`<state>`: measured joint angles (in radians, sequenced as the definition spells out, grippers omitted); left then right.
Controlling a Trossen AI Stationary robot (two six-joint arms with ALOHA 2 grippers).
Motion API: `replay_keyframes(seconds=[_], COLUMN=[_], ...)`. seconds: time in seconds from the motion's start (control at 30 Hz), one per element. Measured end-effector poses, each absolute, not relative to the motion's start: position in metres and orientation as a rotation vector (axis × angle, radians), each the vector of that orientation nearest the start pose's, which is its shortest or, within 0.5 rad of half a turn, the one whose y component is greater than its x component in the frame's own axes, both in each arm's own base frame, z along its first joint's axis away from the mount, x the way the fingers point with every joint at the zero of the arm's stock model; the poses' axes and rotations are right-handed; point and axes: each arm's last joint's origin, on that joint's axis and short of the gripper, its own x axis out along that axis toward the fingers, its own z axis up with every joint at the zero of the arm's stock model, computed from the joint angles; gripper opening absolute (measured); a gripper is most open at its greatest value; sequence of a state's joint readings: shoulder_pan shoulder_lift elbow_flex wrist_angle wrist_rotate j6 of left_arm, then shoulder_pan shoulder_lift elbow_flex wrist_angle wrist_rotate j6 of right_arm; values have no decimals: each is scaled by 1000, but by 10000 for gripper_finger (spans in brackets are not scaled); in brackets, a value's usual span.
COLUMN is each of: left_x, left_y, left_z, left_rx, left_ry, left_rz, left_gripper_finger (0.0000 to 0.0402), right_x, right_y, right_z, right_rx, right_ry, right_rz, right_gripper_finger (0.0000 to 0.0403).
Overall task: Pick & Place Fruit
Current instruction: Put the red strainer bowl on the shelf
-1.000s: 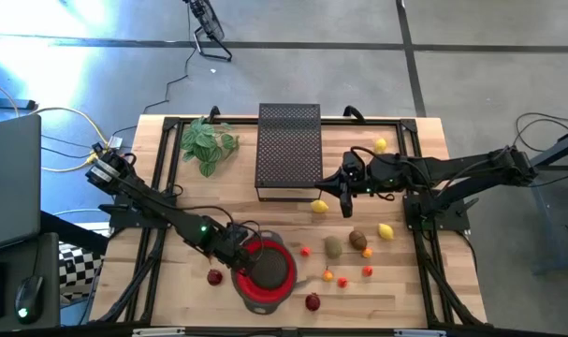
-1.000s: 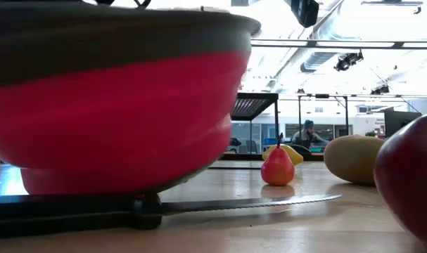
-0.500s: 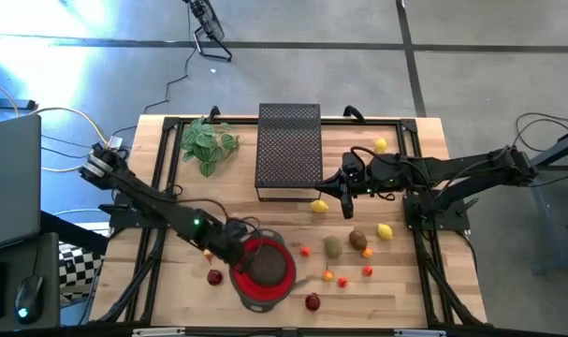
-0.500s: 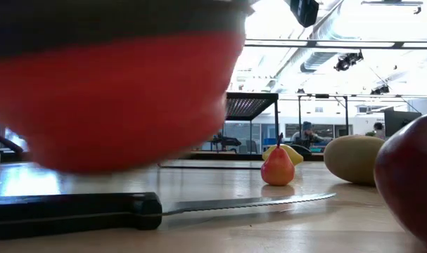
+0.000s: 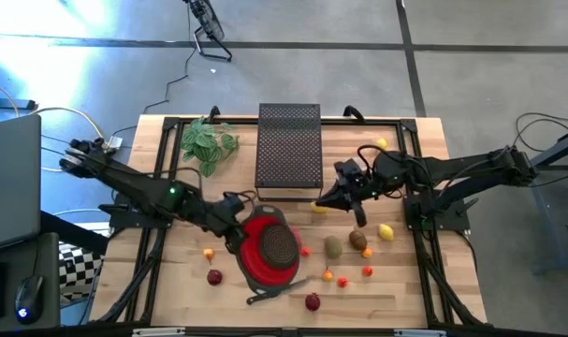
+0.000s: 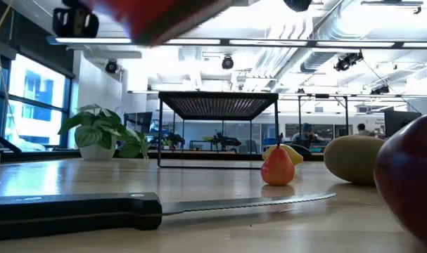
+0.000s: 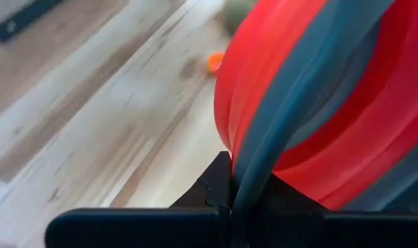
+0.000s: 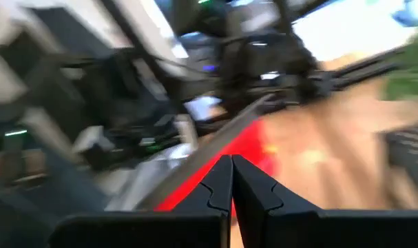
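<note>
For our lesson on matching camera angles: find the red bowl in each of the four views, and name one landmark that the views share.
High view: the red bowl is at the front middle, tilted, gripped at its rim by the left gripper.
Low view: red blur at the top, lifted off the table.
Left wrist view: fills the right side.
Right wrist view: red streak beyond the fingers.
Shared landmark: the black-handled knife.

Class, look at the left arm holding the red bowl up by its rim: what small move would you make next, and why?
Probably keep lifting the red bowl. The left end effector is shut on its grey rim, holding it tilted and lifted, and the fruit, like the dark red ball, still lies outside it.
</note>
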<state>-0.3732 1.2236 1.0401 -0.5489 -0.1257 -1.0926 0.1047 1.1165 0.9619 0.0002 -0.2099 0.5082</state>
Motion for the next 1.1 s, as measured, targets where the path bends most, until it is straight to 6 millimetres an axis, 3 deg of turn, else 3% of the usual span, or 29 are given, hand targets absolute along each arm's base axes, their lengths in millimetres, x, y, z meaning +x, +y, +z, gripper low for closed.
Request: replay_keyframes(seconds=[0.2,0.4,0.53,0.67,0.8,1.1], left_x=[236,233,227,222,221,223], left_y=[-79,-66,-52,-40,-34,-29], left_z=[325,340,347,353,355,366], left_rx=[-817,-738,-666,-583,-499,-385], left_ry=[582,444,345,241,195,68], left_rz=[68,73,215,383,498,608], left_gripper_finger=[10,7,7,7,7,7], right_x=[245,233,219,206,203,216], right_y=[37,37,34,27,29,40], right_z=[362,380,390,399,396,387], right_rx=[520,487,411,363,340,319], right_ry=[150,29,-55,-135,-127,-66], right_rz=[486,566,499,309,161,250], right_gripper_finger=[2,2,2,2,2,2])
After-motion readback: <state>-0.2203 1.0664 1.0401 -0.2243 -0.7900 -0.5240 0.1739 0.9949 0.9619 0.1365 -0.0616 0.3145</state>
